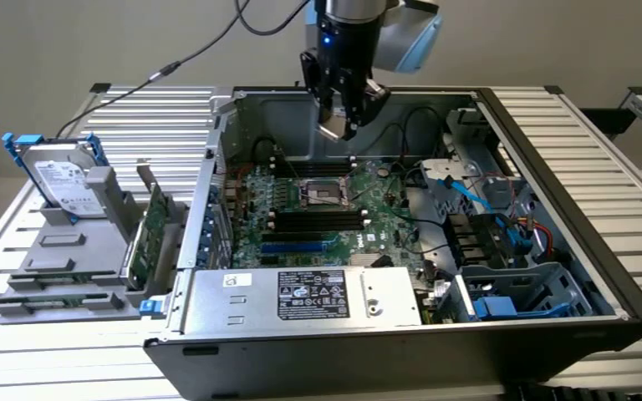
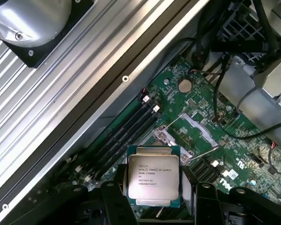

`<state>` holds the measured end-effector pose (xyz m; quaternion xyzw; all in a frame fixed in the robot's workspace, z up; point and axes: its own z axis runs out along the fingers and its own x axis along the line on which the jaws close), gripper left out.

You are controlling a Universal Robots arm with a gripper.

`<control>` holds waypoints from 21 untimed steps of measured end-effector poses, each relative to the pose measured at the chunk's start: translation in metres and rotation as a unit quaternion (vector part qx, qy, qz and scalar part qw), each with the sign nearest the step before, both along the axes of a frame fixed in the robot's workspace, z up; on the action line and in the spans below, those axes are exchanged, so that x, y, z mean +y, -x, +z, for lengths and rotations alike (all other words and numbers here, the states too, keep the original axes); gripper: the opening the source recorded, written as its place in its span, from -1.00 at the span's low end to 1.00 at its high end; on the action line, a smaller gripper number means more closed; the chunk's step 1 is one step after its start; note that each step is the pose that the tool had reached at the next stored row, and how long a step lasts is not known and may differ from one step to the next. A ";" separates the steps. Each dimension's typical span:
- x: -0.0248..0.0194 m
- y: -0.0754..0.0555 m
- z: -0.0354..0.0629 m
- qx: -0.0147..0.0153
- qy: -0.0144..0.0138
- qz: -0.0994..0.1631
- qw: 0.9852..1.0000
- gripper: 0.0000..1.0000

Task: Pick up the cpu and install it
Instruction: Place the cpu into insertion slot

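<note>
Clamped on the cpu point(image 2: 153, 176), the gripper point(image 2: 153, 199) holds the chip label-up over the open computer case point(image 1: 544, 150). At the exterior view's centre, the empty socket point(image 1: 323, 191) lies lower and slightly left of the gripper, well apart, its edges skewed to the chip's.

The exterior view's top edge cuts off the arm point(image 1: 349, 33). Print on the cpu point(image 2: 152, 180) is clear enough to read. It hides a corner of the socket point(image 2: 189, 129).

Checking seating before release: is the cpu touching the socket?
Apart. Wrist view: the cpu, clamped in the gripper, hangs clear of the socket, whose frame is partly hidden behind it. Exterior view shows it high above the motherboard.
</note>
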<state>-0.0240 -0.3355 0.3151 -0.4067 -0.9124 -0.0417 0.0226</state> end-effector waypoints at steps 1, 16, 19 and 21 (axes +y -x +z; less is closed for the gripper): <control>0.0000 0.000 -0.0008 0.000 0.000 -0.009 1.000 0.09; 0.0000 0.000 -0.0109 0.011 0.001 -0.138 0.990 0.09; 0.0000 0.000 -0.0116 0.017 0.002 -0.159 0.987 0.09; 0.0000 0.000 -0.0120 0.020 0.002 -0.173 0.985 0.09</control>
